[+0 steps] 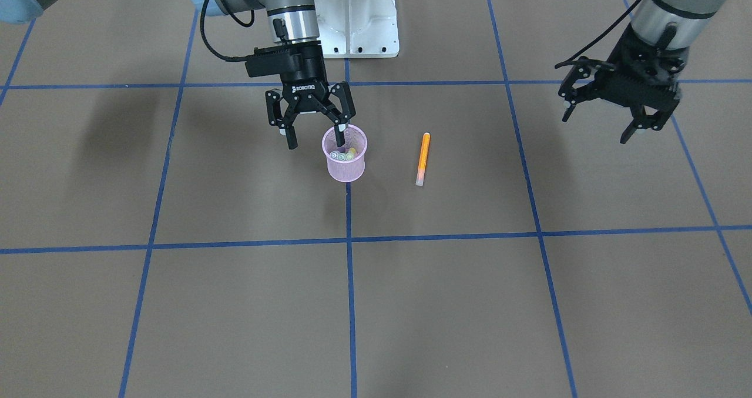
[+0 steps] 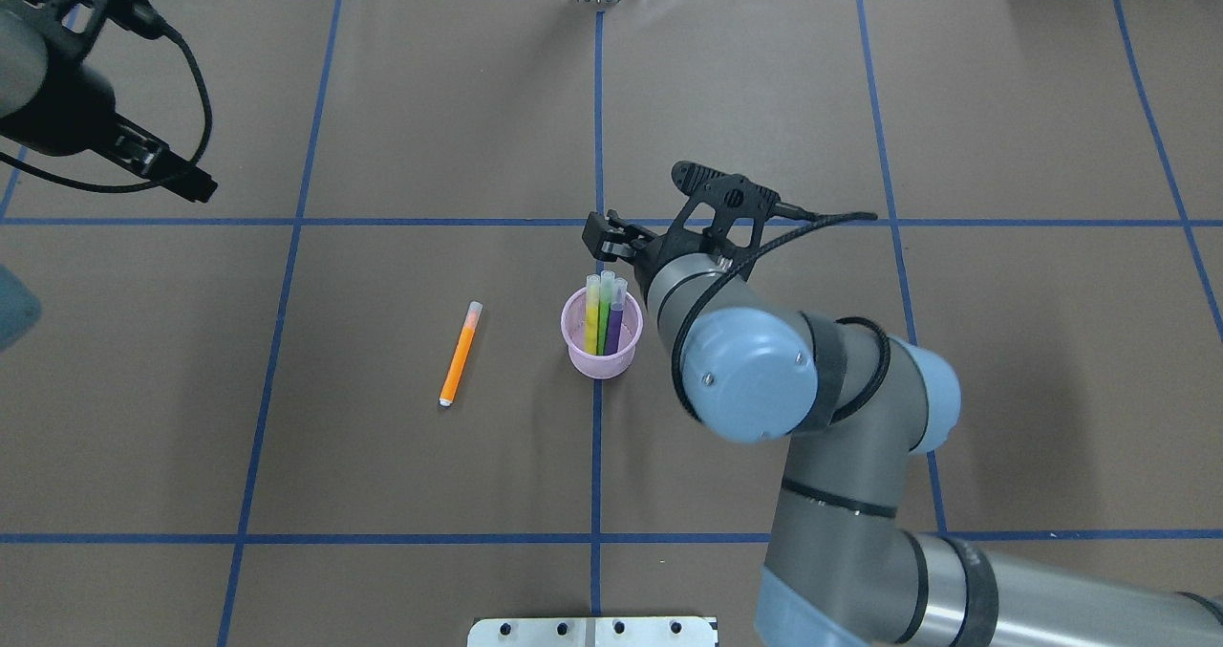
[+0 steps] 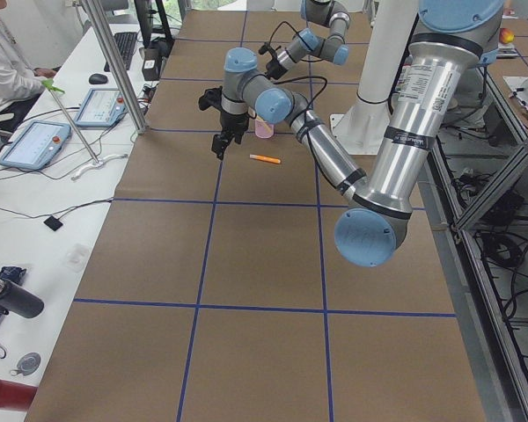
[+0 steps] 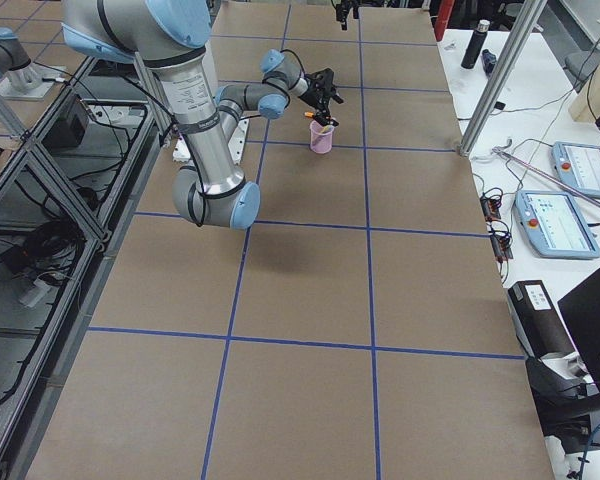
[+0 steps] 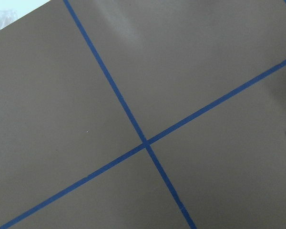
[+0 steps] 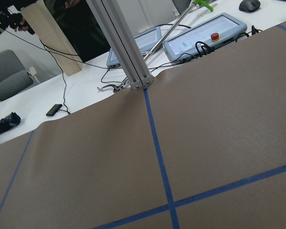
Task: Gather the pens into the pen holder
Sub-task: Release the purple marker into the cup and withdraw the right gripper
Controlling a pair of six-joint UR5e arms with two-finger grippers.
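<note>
Right now the right gripper (image 1: 316, 142) hangs near the pen holder (image 1: 345, 166), its jaws spread wide and gripping nothing. The pink mesh cup stands upright on the counter (image 1: 235, 304), beside the jaw nearer the left arm. From across the counter that jaw's tip lines up with the cup's rim, though I cannot tell whether the two touch. The other jaw hangs over bare counter beside the cup.

Three pens stand inside the holder, near those open jaws, with their pale cap ends poking above the rim: a yellowish pen (image 2: 591, 317), a green pen (image 2: 604, 308) and a purple pen (image 2: 616, 312), packed side by side.

The orange pen (image 1: 423, 158) lies flat on the counter, outside the cup and clear of both sets of jaws. It sits beyond the holder on the side toward the left gripper (image 1: 596, 127), nearer the right gripper's jaws than the left's.

The left gripper hovers above the counter, well apart from pen and cup, with its jaws also parted and nothing held between them. Below it runs only brown counter crossed by blue tape lines (image 1: 349, 280).
</note>
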